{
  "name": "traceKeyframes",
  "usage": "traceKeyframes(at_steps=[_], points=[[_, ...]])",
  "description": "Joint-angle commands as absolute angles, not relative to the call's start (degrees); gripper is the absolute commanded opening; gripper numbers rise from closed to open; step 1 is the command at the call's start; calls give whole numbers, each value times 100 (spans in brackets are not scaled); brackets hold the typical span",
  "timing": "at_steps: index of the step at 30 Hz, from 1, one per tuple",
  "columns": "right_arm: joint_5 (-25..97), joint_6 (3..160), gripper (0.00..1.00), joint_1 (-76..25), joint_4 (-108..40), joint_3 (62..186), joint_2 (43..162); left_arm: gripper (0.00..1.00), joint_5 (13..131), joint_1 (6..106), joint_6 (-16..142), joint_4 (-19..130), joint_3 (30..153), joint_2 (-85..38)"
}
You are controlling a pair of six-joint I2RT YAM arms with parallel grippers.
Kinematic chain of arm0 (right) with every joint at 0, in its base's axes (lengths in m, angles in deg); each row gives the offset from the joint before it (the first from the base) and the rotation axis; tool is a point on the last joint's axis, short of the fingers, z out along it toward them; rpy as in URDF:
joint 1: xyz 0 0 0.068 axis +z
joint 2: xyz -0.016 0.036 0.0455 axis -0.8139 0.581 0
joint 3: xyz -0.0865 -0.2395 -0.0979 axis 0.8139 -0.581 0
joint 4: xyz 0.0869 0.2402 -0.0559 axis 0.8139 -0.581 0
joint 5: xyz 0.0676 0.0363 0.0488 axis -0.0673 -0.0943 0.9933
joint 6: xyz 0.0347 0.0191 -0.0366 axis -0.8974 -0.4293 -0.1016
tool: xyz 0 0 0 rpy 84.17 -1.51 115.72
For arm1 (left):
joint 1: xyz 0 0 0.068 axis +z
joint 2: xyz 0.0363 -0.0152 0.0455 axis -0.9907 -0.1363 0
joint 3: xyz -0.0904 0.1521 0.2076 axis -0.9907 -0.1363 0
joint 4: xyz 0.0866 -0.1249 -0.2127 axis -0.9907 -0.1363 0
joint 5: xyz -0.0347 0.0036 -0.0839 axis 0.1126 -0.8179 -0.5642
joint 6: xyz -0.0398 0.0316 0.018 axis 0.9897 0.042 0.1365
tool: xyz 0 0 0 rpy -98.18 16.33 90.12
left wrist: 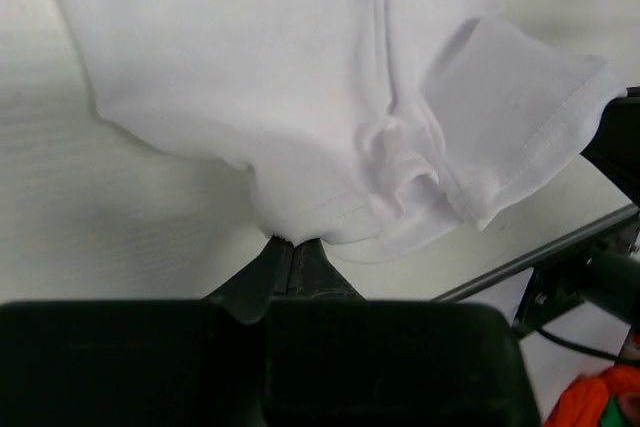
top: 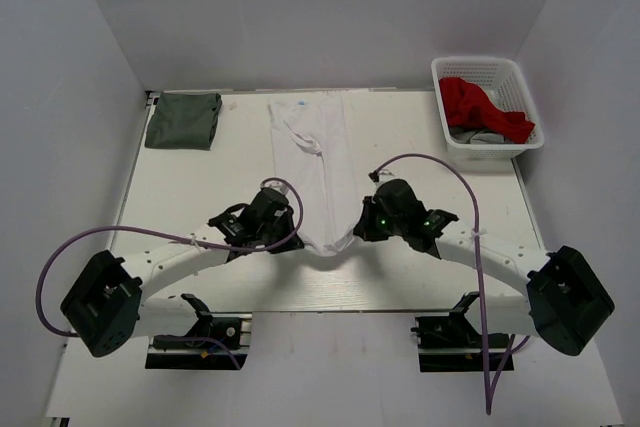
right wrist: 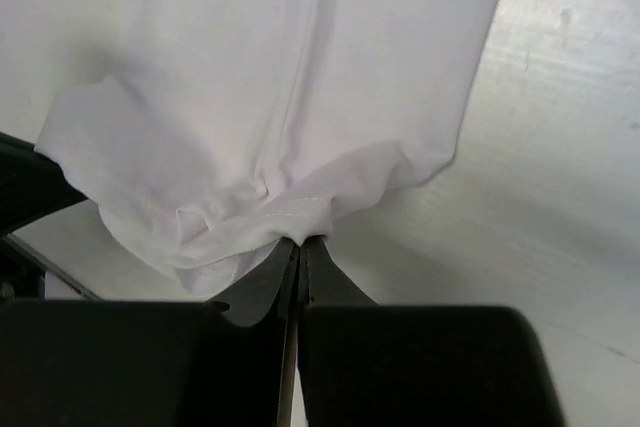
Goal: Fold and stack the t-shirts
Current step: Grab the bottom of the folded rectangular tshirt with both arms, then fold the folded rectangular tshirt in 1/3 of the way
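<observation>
- Top external view: a white t-shirt (top: 318,147), folded into a long narrow strip, lies down the middle of the table (top: 190,187).
- The left gripper (left wrist: 292,247) and right gripper (right wrist: 300,245) each pinch a near hem corner with jaws closed on the cloth, likely to carry the hem toward the collar.
- A folded green t-shirt (top: 183,119) sits at the far left corner, probably the stack's base.
- A white basket (top: 480,63) at far right holds a red garment (top: 478,102).
</observation>
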State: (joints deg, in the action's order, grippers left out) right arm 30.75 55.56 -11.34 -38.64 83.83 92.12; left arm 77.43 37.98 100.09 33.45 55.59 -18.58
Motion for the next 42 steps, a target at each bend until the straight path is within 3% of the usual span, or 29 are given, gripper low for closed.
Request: traceKeyframes(at_steps=[1,14,27,42], points=[[2253,5702,0,-1167,-3595,8903,9358,0,8434,3909,9893,3280,6007,-1897],[1240,5500,0,-1492,-3815,10783,10615,0,9164,4700,9718,3395,7387,-2776],[1670,5904,0,-1897,-3718,12041,11863,0,9139,5227,9348,4019,8133,-3585],[2039,5887,0,-2248,-3657,12675,13014,0,8707,5632,9243,4370,8494,-4605]])
